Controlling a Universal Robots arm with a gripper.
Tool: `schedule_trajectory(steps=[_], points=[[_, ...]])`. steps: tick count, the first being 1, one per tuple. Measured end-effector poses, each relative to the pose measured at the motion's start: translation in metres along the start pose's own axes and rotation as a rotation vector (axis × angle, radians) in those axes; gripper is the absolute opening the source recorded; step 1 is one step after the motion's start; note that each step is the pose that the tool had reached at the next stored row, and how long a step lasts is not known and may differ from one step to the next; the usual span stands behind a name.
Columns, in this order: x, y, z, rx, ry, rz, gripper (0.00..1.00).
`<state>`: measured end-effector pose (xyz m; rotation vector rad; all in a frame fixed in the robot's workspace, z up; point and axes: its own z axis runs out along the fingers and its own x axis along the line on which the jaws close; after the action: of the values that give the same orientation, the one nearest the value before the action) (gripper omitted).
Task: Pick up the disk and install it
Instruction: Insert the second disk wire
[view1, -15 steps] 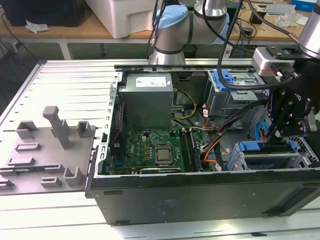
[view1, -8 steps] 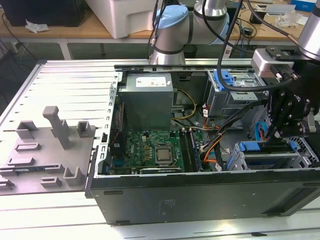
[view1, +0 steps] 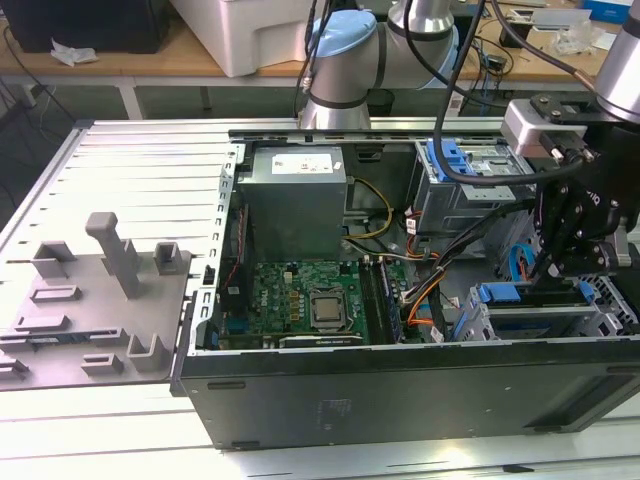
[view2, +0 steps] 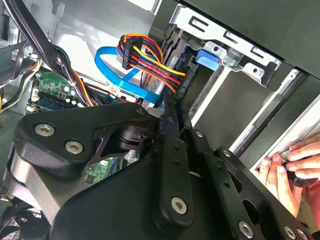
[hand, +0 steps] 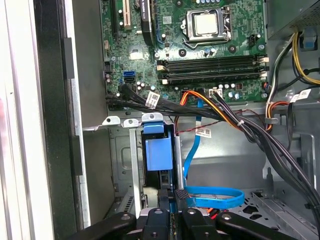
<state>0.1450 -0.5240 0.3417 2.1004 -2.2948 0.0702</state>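
Note:
My gripper (view1: 562, 272) hangs over the metal drive cage (view1: 545, 322) at the exterior view's right, inside the open computer case (view1: 400, 390). In both wrist views its black fingers (hand: 181, 194) close narrowly on the disk (hand: 169, 175). The disk stands on edge as a thin dark strip and reaches down into a cage slot. A blue latch piece (hand: 156, 150) sits right beside it, under the cage's metal tabs. The gripper (view2: 172, 107) pinches the same thin edge near the blue latch (view2: 207, 57). Most of the disk is hidden by the cage and fingers.
A blue data cable (hand: 212, 196), orange and black wire bundles (hand: 225, 112) and the motherboard (view1: 310, 300) lie close to the cage. A person's hand (view2: 295, 162) rests outside the case wall. A grey fixture plate (view1: 90, 300) lies at the exterior view's left.

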Motion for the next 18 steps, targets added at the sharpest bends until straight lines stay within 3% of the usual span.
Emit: schedule_trajectory(steps=[18], points=[[-0.0001, 0.0001, 0.0022, 0.0002, 0.0, -0.003, 0.16]])
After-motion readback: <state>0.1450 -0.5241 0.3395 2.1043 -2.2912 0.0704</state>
